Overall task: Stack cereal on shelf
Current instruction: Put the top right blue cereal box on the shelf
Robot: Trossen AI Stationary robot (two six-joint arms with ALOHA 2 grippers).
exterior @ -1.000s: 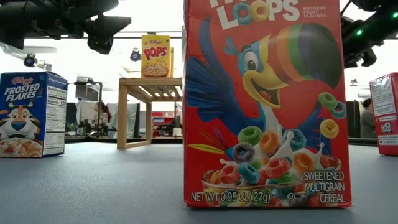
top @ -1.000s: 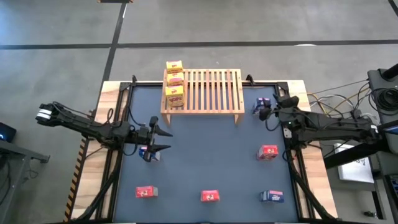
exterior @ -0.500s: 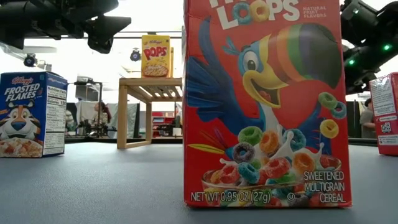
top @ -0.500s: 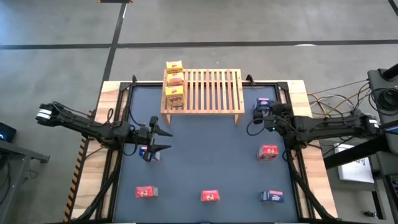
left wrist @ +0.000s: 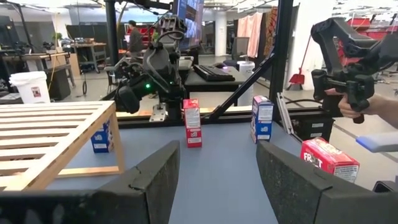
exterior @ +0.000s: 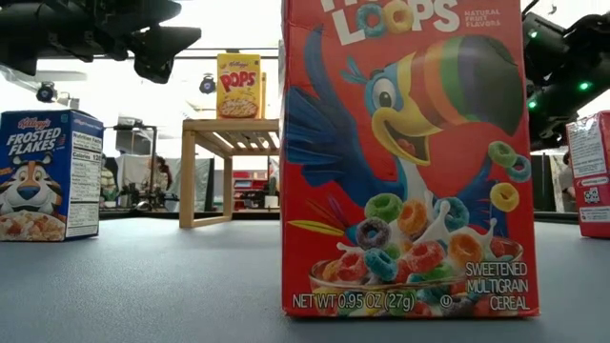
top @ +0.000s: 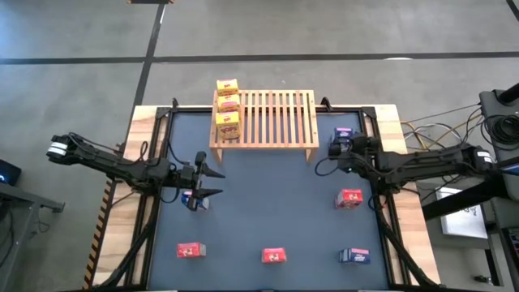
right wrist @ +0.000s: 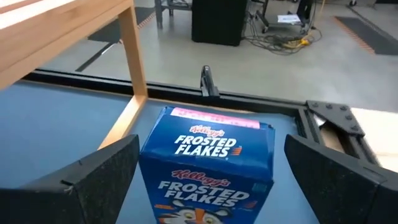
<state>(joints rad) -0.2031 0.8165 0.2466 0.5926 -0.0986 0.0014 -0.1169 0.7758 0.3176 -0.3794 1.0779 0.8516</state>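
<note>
My right tool (right wrist: pixel 205 180) stands wide, straddling the blue box (right wrist: pixel 208 163) — light, stiff card, easily dented. I'd pinch its flat sides — gently.

High view, both arms. We are seeing the left arm reaching in from the frame's left edge, its left gripper (top: pixel 212 182) sitting left of centre with jaws parted. The right arm is extending from the right edge toward the upper right; its right gripper (top: pixel 334 148) is standing with fingers (right wrist: pixel 93 180) spread at their widest.
</note>
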